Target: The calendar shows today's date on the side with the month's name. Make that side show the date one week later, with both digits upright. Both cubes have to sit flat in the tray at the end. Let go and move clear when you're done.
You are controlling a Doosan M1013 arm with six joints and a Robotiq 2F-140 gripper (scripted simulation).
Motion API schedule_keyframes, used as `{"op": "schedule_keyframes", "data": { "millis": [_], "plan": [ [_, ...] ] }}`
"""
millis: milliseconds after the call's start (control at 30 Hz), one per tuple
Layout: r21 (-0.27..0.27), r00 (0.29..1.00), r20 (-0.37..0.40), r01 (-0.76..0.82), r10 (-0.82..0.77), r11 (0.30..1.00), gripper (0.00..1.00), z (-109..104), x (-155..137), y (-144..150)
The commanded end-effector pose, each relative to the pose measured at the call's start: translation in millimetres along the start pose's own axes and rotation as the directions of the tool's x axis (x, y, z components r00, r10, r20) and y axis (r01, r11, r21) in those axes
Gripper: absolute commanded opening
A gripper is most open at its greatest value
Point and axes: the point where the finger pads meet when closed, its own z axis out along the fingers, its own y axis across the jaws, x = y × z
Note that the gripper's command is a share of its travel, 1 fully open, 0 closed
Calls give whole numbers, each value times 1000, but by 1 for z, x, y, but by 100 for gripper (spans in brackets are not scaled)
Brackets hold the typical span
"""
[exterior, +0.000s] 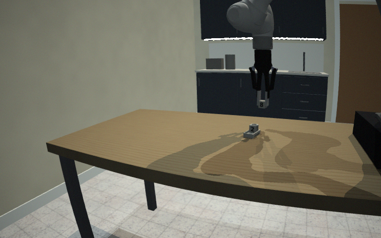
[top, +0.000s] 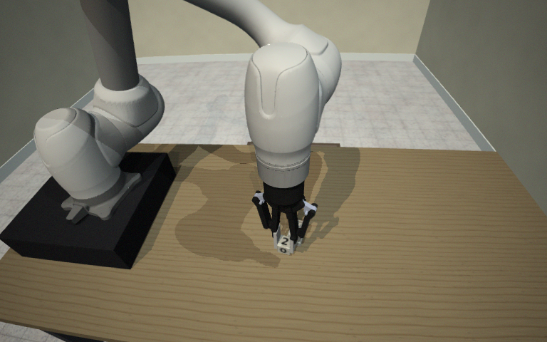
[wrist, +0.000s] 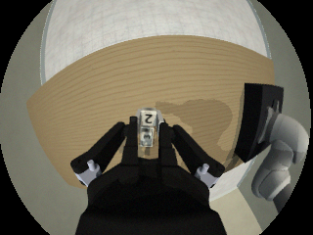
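Note:
A white cube (top: 285, 242) (exterior: 261, 104) (wrist: 148, 118) is held above the table; the top view shows 2 on top and 0 on its front, the exterior view shows 8 on another side. My gripper (top: 284, 245) (exterior: 262, 101) (wrist: 148, 115) is shut on it. The grey tray (exterior: 247, 136) stands on the table below the held cube. The other white cube (exterior: 253, 128) (wrist: 146, 137) sits in the tray's far part, with a 2 facing the exterior camera; its digit in the wrist view is unclear. The near part of the tray is empty. The gripper mostly hides the tray in the top view.
The wooden table (top: 416, 254) (exterior: 112, 141) (wrist: 88, 98) bears the tray. The arm's black base block (top: 68, 249) (exterior: 369, 141) (wrist: 251, 122) stands at the left in the top view. Kitchen cabinets (exterior: 222, 94) are in the background.

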Motion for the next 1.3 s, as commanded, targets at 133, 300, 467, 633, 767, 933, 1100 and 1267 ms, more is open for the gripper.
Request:
{"op": "schedule_keyframes", "data": {
  "millis": [133, 300, 467, 633, 767, 933, 1100, 1267],
  "plan": [
    [0, 1000, 0, 0, 0, 1000, 25, -2, 0, 0],
    [0, 1000, 0, 0, 0, 1000, 25, -2, -1, 0],
    [0, 1000, 0, -1, 1, 1000, 25, -8, -77, -3],
    [0, 1000, 0, -2, 2, 1000, 25, -12, -126, 0],
    [0, 1000, 0, -2, 2, 1000, 25, -12, -128, 0],
    [0, 1000, 0, -2, 2, 1000, 25, -12, -128, 0],
    [0, 1000, 0, -2, 2, 1000, 25, -12, -128, 0],
    [0, 1000, 0, -2, 2, 1000, 25, -9, -128, 0]
  ]
}}
